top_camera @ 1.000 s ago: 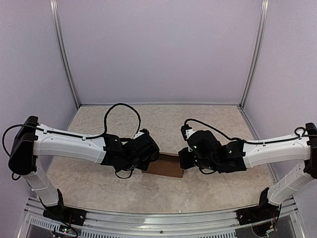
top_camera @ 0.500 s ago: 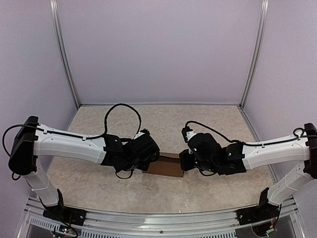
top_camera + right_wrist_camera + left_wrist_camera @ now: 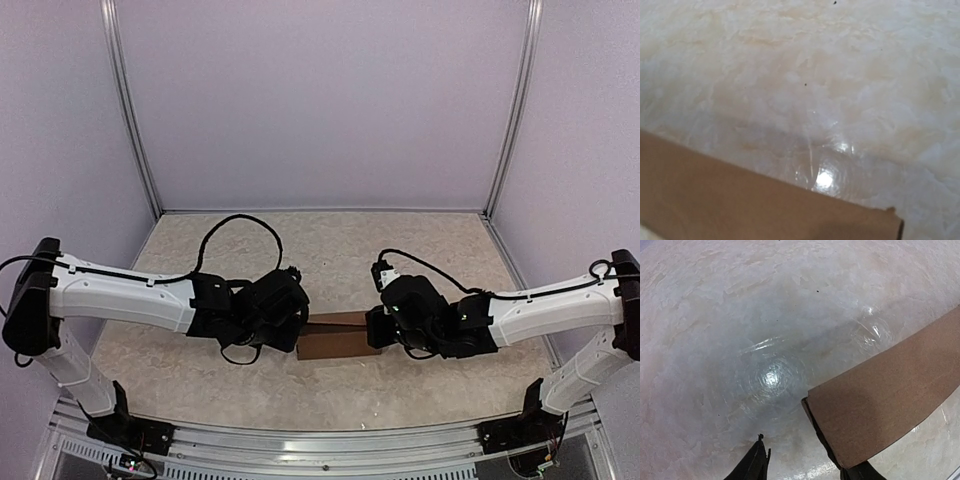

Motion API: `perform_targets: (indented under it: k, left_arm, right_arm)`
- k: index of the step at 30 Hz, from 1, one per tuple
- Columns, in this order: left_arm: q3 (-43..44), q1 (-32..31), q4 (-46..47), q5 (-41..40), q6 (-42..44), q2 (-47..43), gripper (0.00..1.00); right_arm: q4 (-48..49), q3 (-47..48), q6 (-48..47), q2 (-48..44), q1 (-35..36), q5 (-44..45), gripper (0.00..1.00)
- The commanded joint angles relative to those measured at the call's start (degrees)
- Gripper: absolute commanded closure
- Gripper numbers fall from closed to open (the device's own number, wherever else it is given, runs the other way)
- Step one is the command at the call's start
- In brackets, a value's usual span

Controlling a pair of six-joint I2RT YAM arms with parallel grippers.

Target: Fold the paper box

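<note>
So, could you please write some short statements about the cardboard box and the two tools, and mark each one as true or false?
1. The paper box rests on the table between the left tool and the right tool. True.
2. The left tool's fingers are pressed together. False: they stand apart, and one end of the box lies close to one of them.
3. The box is plain brown with no print on the faces in view. True.
4. The box lies against the far wall. False: it lies on the near part of the table, close to the arms.
</note>
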Motion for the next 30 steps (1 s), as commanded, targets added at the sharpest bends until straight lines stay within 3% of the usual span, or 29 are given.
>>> perform_targets:
  k: [1, 8, 22, 26, 30]
  left_arm:
    - [-4.4, -1.1, -2.0, 12.7, 3.2, -1.8, 0.47]
    - [-7.1, -0.6, -0.8, 16.0, 5.7, -8.7, 0.34]
    - [-9.3, 2.6, 7.0, 19.1, 5.7, -17.3, 0.3]
    - [-12.2, 7.1, 14.0, 22.9, 4.3, -20.1, 0.7]
    - [-13.5, 9.3, 19.5, 25.6, 4.0, -20.1, 0.93]
  right_arm:
    - [-0.8, -0.8, -0.4, 1.1, 0.5, -0.2, 1.0]
    - [-0.7, -0.7, -1.0, 1.4, 0.5, 0.1, 1.0]
    - [0.2, 1.5, -3.4, 2.3, 0.5, -0.4, 1.0]
    - [1.0, 1.0, -3.5, 2.7, 0.6, -1.1, 1.0]
    - [1.2, 0.6, -3.5, 2.4, 0.6, -1.3, 1.0]
